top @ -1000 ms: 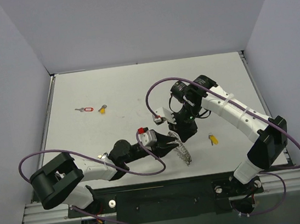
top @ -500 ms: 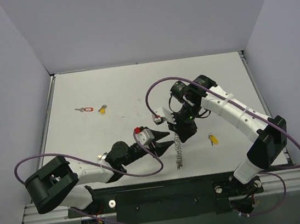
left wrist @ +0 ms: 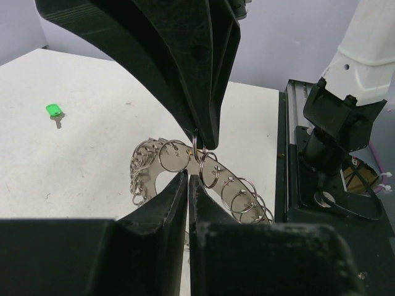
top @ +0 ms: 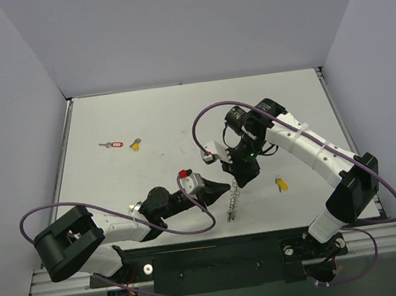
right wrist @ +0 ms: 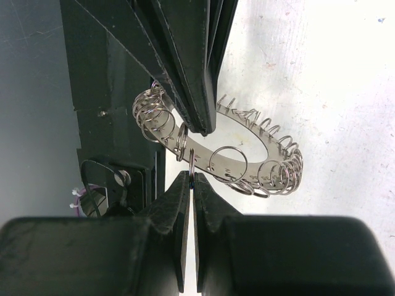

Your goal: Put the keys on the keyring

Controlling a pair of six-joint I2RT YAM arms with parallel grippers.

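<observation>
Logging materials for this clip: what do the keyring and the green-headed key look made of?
Keyring: bright metal, probably steel; flat band and wire loops glint silver. Green-headed key: head looks like plastic, a solid saturated green; shank greyish, likely metal, too small to be sure.

Table (top: pixel 179 114): you have a white, flat top.
Far left: your red-tag key (top: pixel 113 144) lies just beside a yellow key (top: pixel 135 144).
Right side: your second yellow key (top: pixel 281 183) lies alone.
Left wrist view: your green key (left wrist: pixel 54 111) lies flat.
</observation>
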